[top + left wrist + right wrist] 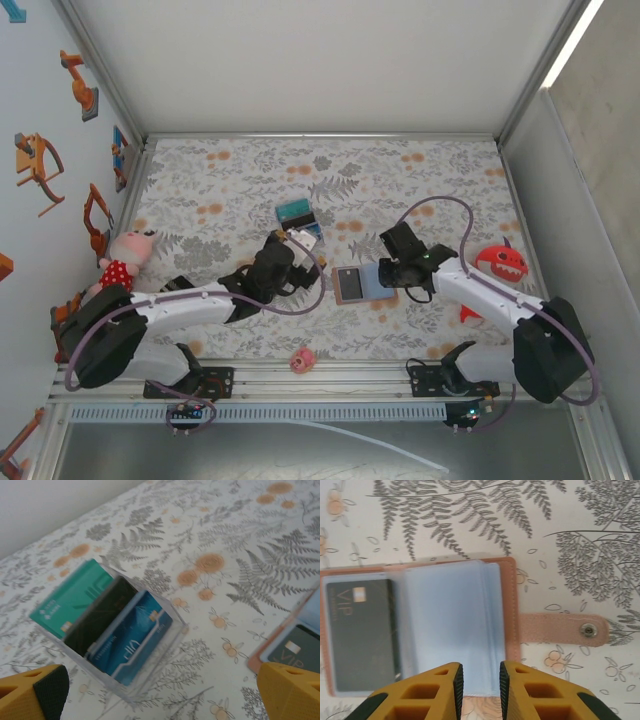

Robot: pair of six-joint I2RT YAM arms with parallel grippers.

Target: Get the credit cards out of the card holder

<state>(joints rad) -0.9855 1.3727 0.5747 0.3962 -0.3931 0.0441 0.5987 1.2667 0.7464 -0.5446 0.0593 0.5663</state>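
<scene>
The right gripper [479,672], nearly pressed together over the tan leather card holder [510,610], holds nothing and is above the pale sleeves [450,615], not the dark plastic card [362,630].

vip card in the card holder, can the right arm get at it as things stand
Probably yes. The right gripper sits at the edge of the card holder, jaws slightly apart, and the VIP card lies beside it in its clear sleeve, nothing over it.
</scene>
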